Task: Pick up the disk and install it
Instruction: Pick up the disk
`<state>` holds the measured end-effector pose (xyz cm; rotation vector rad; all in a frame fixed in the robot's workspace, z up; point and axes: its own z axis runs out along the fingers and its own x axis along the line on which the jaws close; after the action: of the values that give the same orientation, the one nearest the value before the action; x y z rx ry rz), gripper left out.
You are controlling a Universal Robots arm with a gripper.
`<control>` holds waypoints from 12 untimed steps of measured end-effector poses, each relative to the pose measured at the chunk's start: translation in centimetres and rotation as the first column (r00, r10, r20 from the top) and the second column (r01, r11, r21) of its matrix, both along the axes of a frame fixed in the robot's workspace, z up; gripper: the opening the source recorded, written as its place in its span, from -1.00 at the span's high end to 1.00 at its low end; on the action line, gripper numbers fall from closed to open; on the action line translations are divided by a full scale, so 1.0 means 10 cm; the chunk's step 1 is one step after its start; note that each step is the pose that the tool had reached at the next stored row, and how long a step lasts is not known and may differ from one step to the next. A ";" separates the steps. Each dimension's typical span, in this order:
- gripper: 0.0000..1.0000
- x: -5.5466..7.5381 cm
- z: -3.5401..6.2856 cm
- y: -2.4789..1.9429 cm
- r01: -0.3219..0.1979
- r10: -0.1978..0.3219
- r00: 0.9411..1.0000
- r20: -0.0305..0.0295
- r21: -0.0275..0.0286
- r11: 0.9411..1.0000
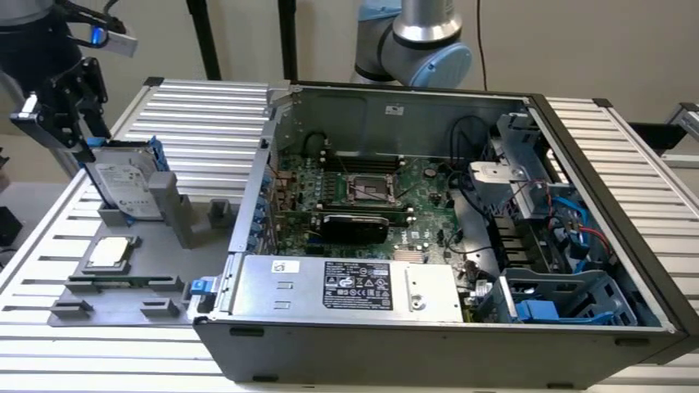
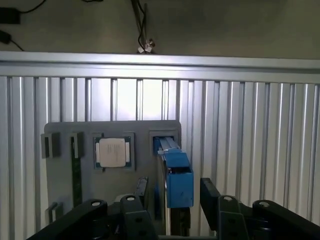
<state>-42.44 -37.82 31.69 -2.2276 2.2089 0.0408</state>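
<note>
- The black two-fingered gripper (image 1: pixel 78 131) (image 2: pixel 176 190) hangs with its fingers apart on either side of the flat, rectangular silver-grey disk (image 1: pixel 123 184) (image 2: pixel 176 172), which has a white label and sits in a bright blue plastic frame. The fingers are not closed on it.
- The disk stands on edge in a slotted grey plastic holder (image 1: pixel 164 201), on the exterior view's left of the open dark grey metal computer case (image 1: pixel 361 360).
- A good grasp, I judge, needs the fingers centred on the blue frame, closing evenly, then lifting straight along the slot.
- The long axis seems near upright and leans slightly. The label faces the exterior camera.

Matt metal disk (image 1: pixel 118 185), blue plastic frame (image 2: pixel 178 183); ribbed metal table (image 1: pixel 202 105).
</note>
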 end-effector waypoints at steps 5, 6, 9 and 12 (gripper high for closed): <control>-1.00 0.00 -0.090 0.001 0.000 0.000 1.000 0.000 0.000 1.000; -1.00 0.00 -0.109 0.003 0.000 0.000 1.000 0.000 0.000 1.000; -1.00 0.00 -0.163 0.009 -0.001 0.001 1.000 0.001 0.000 1.000; -1.00 -0.01 -0.217 0.017 -0.008 0.008 1.000 0.004 0.000 1.000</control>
<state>-42.58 -37.64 29.52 -2.2347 2.1975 0.0361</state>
